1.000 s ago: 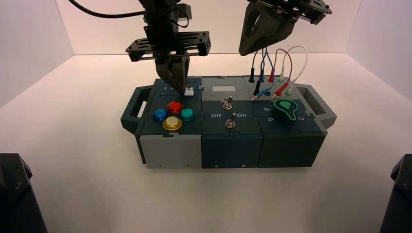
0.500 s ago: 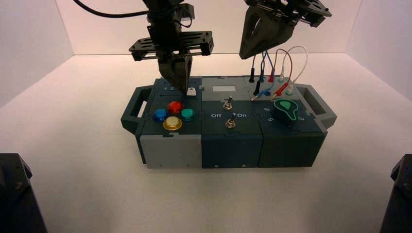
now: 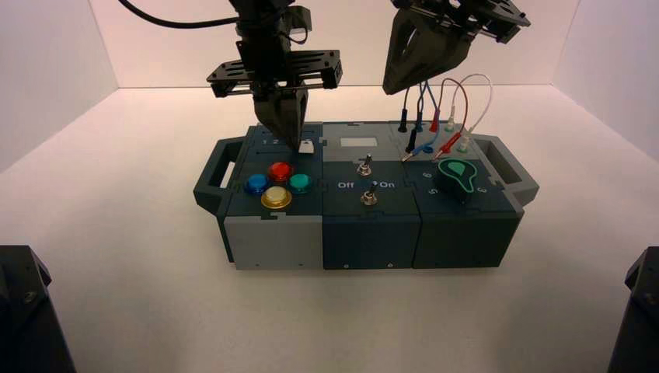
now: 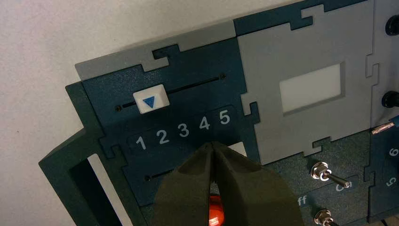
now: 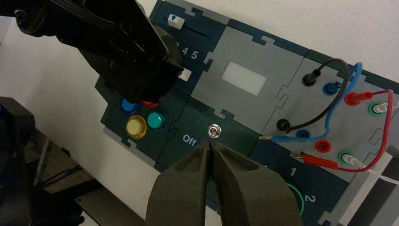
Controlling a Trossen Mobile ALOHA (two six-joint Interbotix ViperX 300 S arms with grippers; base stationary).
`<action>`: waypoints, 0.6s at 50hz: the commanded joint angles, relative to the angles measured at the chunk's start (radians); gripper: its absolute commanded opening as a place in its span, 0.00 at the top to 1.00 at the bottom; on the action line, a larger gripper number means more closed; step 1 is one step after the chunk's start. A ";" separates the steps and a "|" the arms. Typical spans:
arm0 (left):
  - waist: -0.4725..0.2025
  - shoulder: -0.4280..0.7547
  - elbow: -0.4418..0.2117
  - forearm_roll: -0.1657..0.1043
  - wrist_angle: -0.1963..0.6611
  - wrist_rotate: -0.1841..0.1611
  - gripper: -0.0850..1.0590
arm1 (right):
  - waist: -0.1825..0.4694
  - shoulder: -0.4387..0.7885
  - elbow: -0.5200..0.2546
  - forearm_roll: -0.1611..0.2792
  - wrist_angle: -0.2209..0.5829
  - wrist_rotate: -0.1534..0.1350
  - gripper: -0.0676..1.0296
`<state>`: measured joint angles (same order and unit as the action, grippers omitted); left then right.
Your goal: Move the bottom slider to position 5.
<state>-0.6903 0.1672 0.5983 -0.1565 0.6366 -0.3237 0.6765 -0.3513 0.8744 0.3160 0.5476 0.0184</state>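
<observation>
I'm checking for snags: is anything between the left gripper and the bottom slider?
Nothing visible stands between them: the left gripper has its tips right beside the white knob of the bottom slider, though its fingers hide part of the knob.

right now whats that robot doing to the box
The robot's left hand is down at the bottom slider, fingertips together beside its white knob. The knob sits near the 5 end of its track, though the hand partly hides it. The right hand waits above the middle of the box.
</observation>
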 commanded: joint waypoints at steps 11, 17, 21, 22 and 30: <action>-0.017 -0.008 0.002 0.011 0.015 0.002 0.95 | 0.003 -0.017 -0.031 0.005 0.006 0.002 0.96; -0.017 -0.011 0.005 0.011 0.020 0.003 0.95 | 0.003 -0.018 -0.031 0.003 0.009 0.002 0.96; -0.017 -0.034 0.008 0.011 0.034 0.003 0.95 | 0.003 -0.023 -0.029 0.005 0.014 0.000 0.96; -0.017 -0.038 0.008 0.011 0.035 0.003 0.95 | 0.003 -0.025 -0.029 0.005 0.015 0.000 0.96; -0.017 -0.077 0.011 0.008 0.055 0.003 0.95 | 0.003 -0.035 -0.025 0.003 0.021 0.002 0.96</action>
<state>-0.7026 0.1381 0.6167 -0.1488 0.6857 -0.3206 0.6765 -0.3651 0.8744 0.3160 0.5676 0.0184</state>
